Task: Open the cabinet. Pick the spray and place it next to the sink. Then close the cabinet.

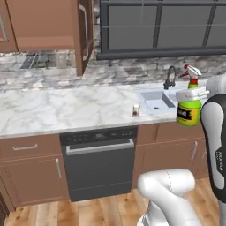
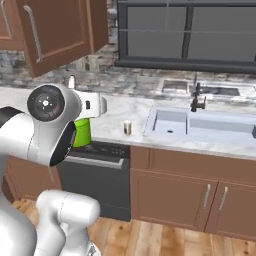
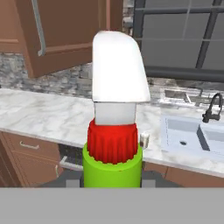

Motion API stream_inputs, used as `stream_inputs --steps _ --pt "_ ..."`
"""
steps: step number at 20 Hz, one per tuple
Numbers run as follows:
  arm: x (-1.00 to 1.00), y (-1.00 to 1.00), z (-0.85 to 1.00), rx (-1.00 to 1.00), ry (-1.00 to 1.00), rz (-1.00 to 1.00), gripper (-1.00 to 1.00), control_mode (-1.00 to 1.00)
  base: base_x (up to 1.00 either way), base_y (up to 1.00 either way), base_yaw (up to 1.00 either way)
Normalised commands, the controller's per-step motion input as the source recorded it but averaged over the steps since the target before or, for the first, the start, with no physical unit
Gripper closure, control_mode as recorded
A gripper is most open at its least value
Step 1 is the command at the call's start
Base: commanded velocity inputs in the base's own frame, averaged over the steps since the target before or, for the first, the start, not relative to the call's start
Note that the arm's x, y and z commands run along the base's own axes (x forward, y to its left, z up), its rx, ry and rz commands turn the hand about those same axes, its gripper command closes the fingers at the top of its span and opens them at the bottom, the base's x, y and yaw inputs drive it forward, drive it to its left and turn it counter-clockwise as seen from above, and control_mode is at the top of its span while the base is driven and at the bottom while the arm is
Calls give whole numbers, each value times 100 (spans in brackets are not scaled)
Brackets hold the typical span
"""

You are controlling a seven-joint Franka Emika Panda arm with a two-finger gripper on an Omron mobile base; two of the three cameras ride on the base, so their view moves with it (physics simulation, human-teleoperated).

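My gripper (image 1: 193,94) is shut on the spray (image 1: 190,107), a green bottle with a white trigger, a red tip and a yellow-and-black label. I hold it upright in the air, in front of the counter edge near the sink (image 1: 154,101). In the hand view the spray (image 3: 114,131) stands close up, with its white head and red collar towards the camera. In the right base view my arm hides all but part of its green body (image 2: 82,133) and the top of its white head. The brown cabinet (image 1: 83,32) stands with its door (image 2: 55,31) swung open above the counter.
A small glass jar (image 1: 136,110) stands on the marble counter (image 1: 66,108) left of the sink. A dark curved faucet (image 1: 170,77) rises behind the basin. A black dishwasher (image 1: 99,161) sits under the counter, and a large window (image 1: 163,26) is above the sink.
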Motion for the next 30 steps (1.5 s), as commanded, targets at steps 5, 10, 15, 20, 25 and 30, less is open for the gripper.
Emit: stream_inputs --steps 5,10,15,20,25,30 --pt "0 0 0 0 0 0 100 100 63 -100 0" --pt "0 0 0 0 0 0 100 100 58 -100 -11" --pt "0 0 0 0 0 0 100 100 75 -100 -23" --pt "0 0 0 0 0 0 100 100 31 -100 -29" --pt "0 0 0 0 0 0 100 100 21 -100 -6" --pt "0 0 0 0 0 0 100 100 19 -99 3"
